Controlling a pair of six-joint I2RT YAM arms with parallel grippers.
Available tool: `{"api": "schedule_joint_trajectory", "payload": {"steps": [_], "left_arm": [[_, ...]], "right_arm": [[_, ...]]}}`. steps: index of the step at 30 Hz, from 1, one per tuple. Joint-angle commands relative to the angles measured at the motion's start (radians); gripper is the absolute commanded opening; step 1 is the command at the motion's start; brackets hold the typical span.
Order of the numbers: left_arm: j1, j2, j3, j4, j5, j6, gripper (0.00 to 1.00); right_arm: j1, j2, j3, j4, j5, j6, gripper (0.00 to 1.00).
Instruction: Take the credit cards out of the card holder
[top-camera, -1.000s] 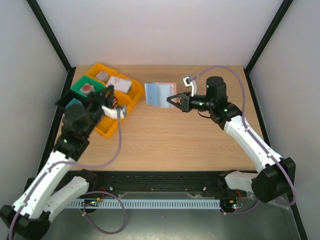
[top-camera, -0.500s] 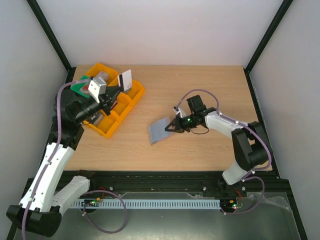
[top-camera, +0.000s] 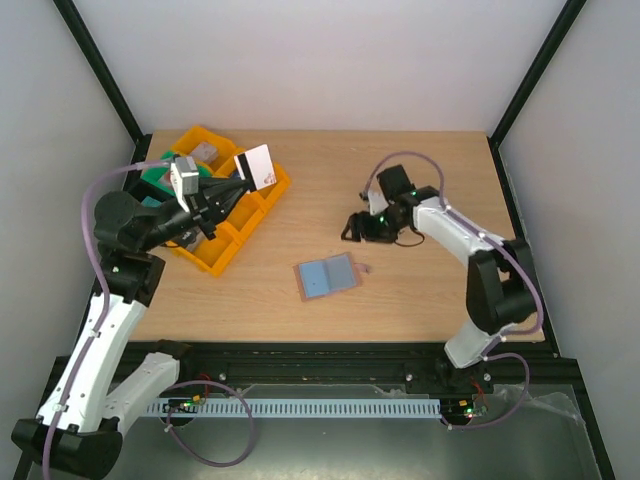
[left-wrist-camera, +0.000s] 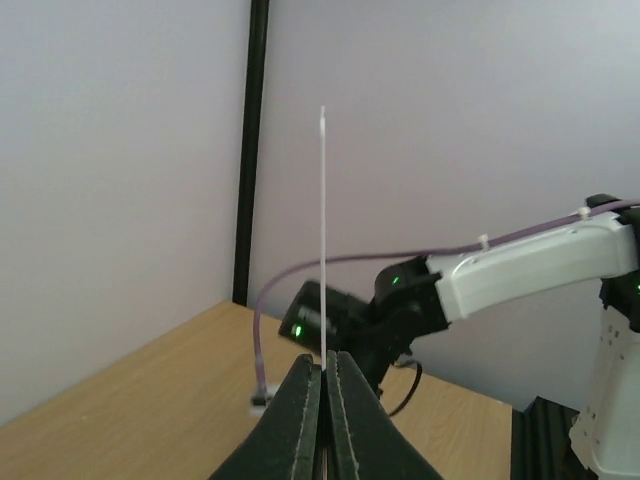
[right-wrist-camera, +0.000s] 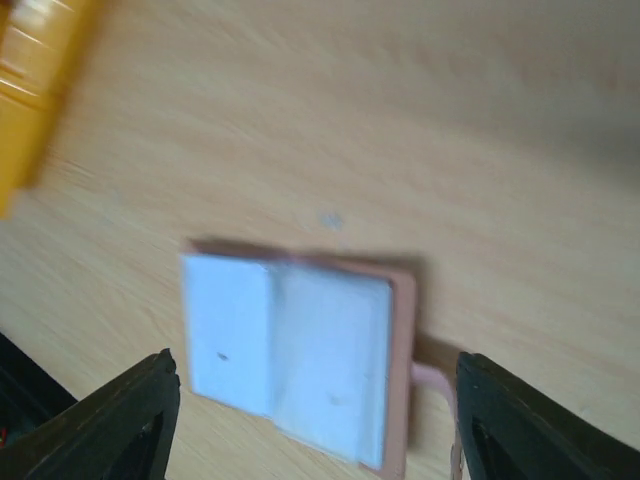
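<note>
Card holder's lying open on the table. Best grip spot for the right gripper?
Probably the edge with the pink tab of the card holder, approached low from the side facing the right gripper: it lies flat and open, and only that tab sticks out.

The right wrist view was blurred all over. The card holder lay open but soft-edged, and its pale blue inner faces couldn't be sorted into cards or lining. The yellow tray was a smear, cut off by the left edge. The right end effector had its fingers cut by the bottom edge.

Left wrist view: the credit card was edge-on, a thin line with both faces hidden. The left end effector was clamped on it, finger bases cut off at the bottom.

Top view: the green tray was mostly hidden behind the left arm. Tray contents were too small to name, and the card print was unreadable.
</note>
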Motion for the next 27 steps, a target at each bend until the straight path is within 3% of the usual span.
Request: {"api": "schedule_joint_trajectory", "payload": {"steps": [1,3,5,8,10,16,21,24,27], "left_arm": [[0.005,-0.022,-0.019,0.157,0.040,-0.057,0.02],[0.005,-0.019,-0.036,0.256,0.038,-0.144,0.02],[0.002,-0.009,-0.043,0.330,0.031,-0.202,0.02],[-0.014,0.010,-0.032,0.371,0.042,-0.222,0.02],[-0.035,0.016,-0.019,0.374,0.058,-0.222,0.02],[-0.068,0.015,0.001,0.353,0.082,-0.215,0.02],[-0.068,-0.002,-0.006,0.343,0.082,-0.214,0.02],[-0.068,-0.005,-0.010,0.339,0.082,-0.215,0.02],[-0.068,-0.010,-0.015,0.319,0.083,-0.206,0.02]], "right_arm": [[0.005,-0.208,0.164,-0.041,0.009,-0.152,0.74],[0.013,-0.315,0.167,0.084,-0.193,-0.167,0.75],[0.041,-0.425,0.095,0.426,-0.376,-0.006,0.78],[0.150,-0.516,-0.039,1.048,-0.367,0.290,0.86],[0.239,-0.496,-0.040,1.213,-0.281,0.330,0.86],[0.363,-0.343,0.094,1.277,-0.280,0.373,0.77],[0.383,-0.312,0.112,1.328,-0.316,0.444,0.40],[0.385,-0.319,0.102,1.340,-0.320,0.459,0.07],[0.385,-0.341,0.092,1.341,-0.321,0.447,0.02]]}}
